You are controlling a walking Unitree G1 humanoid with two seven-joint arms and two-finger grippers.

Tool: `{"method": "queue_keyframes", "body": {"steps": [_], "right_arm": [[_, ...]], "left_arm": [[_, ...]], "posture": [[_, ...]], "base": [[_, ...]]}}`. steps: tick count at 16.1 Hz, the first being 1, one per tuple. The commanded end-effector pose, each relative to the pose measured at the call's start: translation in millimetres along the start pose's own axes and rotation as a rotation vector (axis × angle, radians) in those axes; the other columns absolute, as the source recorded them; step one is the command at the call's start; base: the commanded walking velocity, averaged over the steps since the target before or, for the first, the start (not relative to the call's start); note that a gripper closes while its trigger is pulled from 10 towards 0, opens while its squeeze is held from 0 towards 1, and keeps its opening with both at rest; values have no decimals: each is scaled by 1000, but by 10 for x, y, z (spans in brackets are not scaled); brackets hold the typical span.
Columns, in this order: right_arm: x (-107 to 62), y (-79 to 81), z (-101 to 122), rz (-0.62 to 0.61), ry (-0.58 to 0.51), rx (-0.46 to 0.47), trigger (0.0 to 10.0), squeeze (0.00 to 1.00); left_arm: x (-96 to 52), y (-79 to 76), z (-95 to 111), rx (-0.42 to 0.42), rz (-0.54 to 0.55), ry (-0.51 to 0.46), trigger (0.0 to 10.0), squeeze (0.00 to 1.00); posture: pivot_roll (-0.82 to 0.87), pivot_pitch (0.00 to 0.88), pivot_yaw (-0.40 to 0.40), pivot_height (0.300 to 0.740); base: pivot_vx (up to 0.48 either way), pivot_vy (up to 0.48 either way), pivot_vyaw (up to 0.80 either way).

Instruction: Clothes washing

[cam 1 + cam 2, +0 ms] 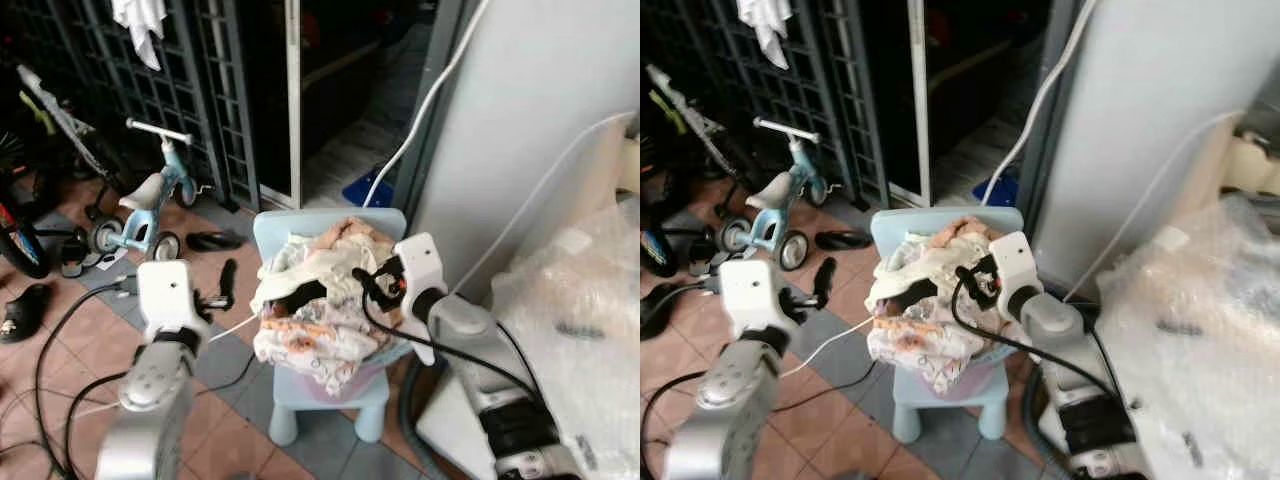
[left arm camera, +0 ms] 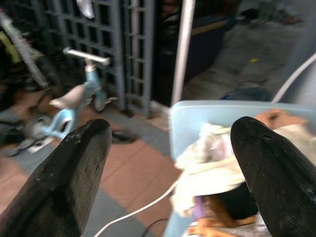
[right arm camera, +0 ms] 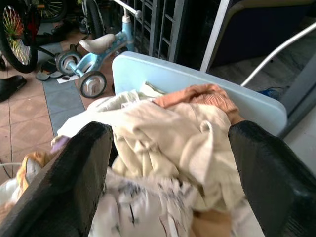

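A heap of cream, orange and patterned clothes (image 1: pixel 318 322) lies piled on a small light-blue child's chair (image 1: pixel 330 395). My right gripper (image 1: pixel 335 285) reaches in from the right and hovers just above the heap. Its black fingers are open, and in the right wrist view the cream clothes (image 3: pixel 168 133) lie between them, in front of the chair's backrest (image 3: pixel 163 74). My left gripper (image 1: pixel 222 288) hovers to the left of the chair well above seat height. It is open, with nothing between its fingers (image 2: pixel 74 173). The chair (image 2: pixel 197 113) shows ahead of it.
A pale blue tricycle (image 1: pixel 150 200) and dark sandals (image 1: pixel 212 240) stand on the tiled floor at the left, before a dark metal grille (image 1: pixel 150 80). Black cables (image 1: pixel 60 370) trail over the floor. A white panel (image 1: pixel 530 120) and bubble wrap (image 1: pixel 590 300) crowd the right.
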State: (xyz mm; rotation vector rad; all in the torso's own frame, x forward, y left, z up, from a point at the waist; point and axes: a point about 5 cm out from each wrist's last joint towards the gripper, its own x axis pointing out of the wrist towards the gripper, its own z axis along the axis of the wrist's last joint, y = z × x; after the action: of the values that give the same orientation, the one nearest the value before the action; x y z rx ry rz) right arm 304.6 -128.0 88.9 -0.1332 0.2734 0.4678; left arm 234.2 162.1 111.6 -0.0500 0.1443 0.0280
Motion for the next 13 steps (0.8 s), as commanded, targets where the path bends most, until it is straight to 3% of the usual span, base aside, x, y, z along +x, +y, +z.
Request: {"method": "queue_keyframes", "body": {"steps": [1,10,11,13], "right_arm": [[34,34,14,4,6,-4,10000,0],[-16,-109,-114,-93,70,15,10000,0],[-6,-113,-126,-92,80,15,10000,0],[15,-122,-135,-91,94,16,10000,0]], "left_arm": [[0,8,38,16,7,-5,10000,0],[24,-26,45,18,-15,-1,10000,0],[25,-39,48,1,-5,-7,10000,0],[8,-31,54,42,2,-15,10000,0]], "posture": [[54,9,22,740],[36,9,30,740],[36,9,30,740],[47,10,23,740]], "base": [[405,0,0],[421,0,0],[247,0,0],[0,0,0]]}}
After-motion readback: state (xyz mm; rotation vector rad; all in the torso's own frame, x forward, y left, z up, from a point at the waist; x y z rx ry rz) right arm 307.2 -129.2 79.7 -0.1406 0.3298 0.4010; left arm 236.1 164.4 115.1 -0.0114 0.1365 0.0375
